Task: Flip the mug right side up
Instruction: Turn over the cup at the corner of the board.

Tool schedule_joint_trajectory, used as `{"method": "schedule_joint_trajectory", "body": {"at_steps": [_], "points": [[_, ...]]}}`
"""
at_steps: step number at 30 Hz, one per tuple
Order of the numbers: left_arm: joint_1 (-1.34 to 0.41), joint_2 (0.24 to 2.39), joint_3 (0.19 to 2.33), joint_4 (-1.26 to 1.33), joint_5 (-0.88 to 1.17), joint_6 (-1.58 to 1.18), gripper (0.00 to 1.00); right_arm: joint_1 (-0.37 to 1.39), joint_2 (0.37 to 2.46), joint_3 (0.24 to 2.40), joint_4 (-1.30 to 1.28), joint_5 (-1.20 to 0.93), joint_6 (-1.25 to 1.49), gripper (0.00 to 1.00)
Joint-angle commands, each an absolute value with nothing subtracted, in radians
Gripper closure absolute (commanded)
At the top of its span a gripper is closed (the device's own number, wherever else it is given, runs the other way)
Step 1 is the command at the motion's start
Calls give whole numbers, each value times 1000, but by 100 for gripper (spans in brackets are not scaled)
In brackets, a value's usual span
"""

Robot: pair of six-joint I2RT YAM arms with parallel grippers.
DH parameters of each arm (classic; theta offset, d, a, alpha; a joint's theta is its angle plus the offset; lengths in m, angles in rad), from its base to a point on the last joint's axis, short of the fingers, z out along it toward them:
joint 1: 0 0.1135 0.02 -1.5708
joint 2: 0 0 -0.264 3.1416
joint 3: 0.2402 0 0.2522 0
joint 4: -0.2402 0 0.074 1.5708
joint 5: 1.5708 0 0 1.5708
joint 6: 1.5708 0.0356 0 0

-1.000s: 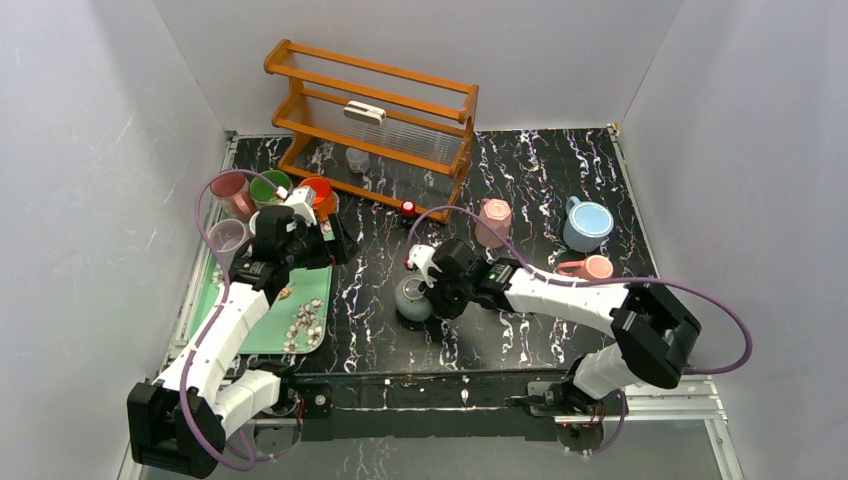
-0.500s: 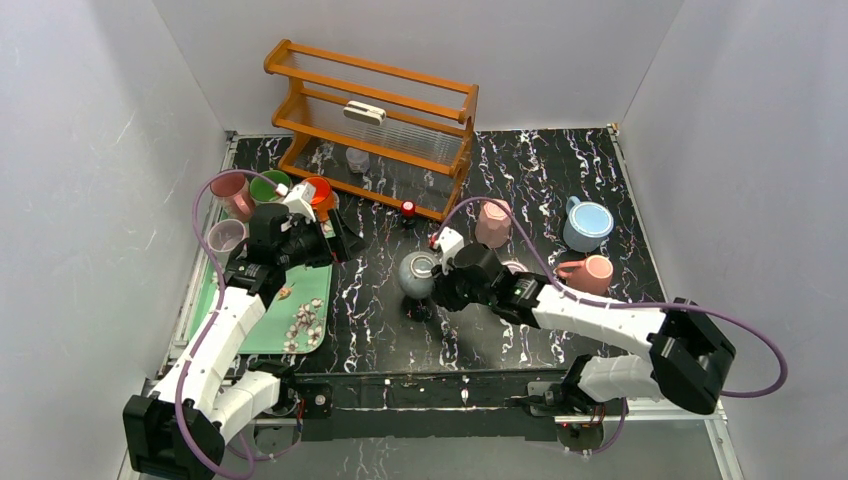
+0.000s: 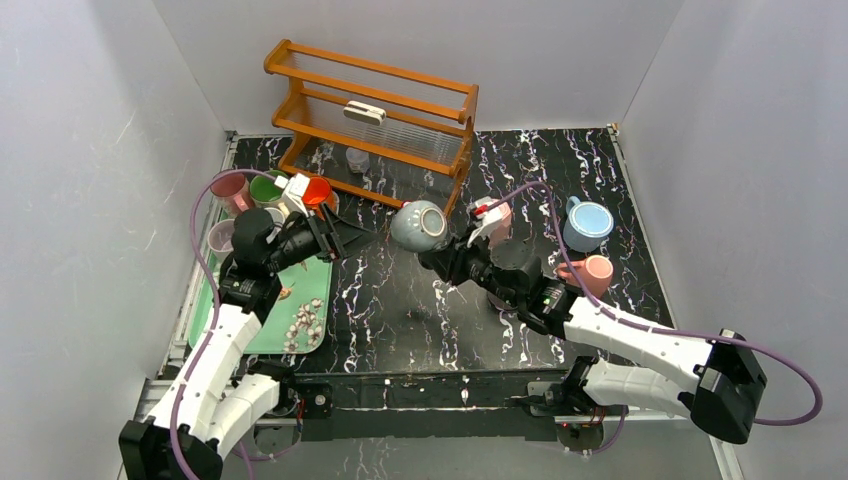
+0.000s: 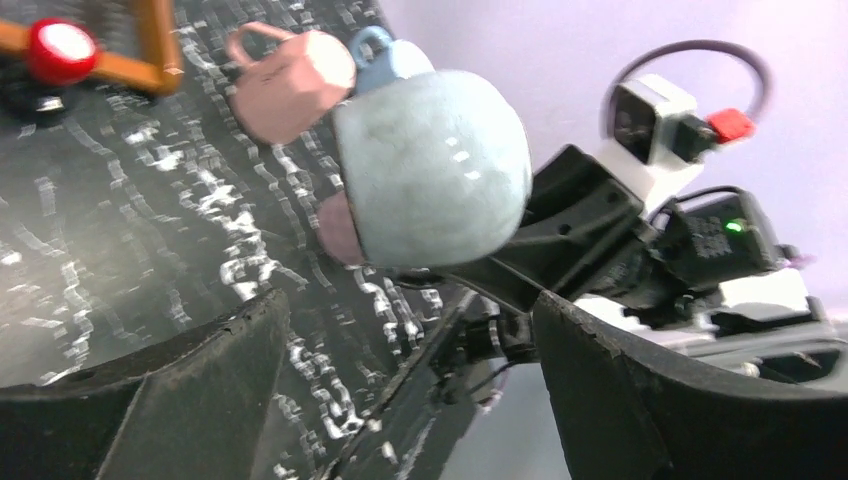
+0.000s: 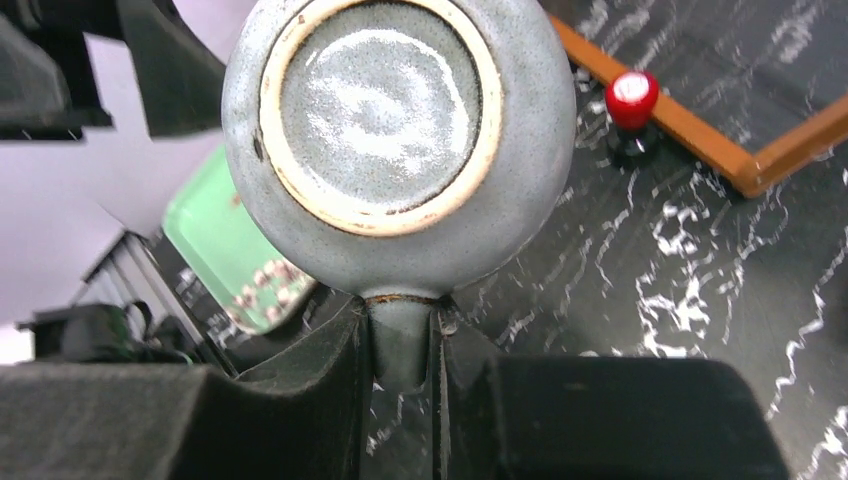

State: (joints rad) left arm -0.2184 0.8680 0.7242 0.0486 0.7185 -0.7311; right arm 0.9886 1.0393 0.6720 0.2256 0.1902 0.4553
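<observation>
Top external: right pincer (image 3: pixel 445 258) clamps the grey mug (image 3: pixel 420 226), held tilted in the air above the desk (image 3: pixel 400 300) centre. Left pincer (image 3: pixel 335 238) gapes wide, left of centre.
Left wrist: mug off the desk.
Right wrist: handle pinched between the fingers (image 5: pixel 330 370), base facing the camera.

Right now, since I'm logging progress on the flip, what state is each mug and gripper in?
grey mug: in the air above the table, tipped on its side, base toward the right wrist camera.
right gripper: shut on the grey mug's handle.
left gripper: open, holding nothing.
blue mug: upside down on the table, base up.
</observation>
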Motion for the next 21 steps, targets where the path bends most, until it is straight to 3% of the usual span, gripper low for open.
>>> {"method": "schedule_joint_trajectory", "body": {"at_steps": [1, 5, 21], "points": [[-222, 843, 644, 373, 852, -982, 13, 989, 998, 715, 539, 228, 539, 99], [-222, 843, 597, 550, 881, -1117, 14, 988, 1008, 748, 611, 199, 570, 99], [-249, 803, 627, 608, 907, -1156, 11, 989, 1053, 833, 808, 63, 664, 99]]}}
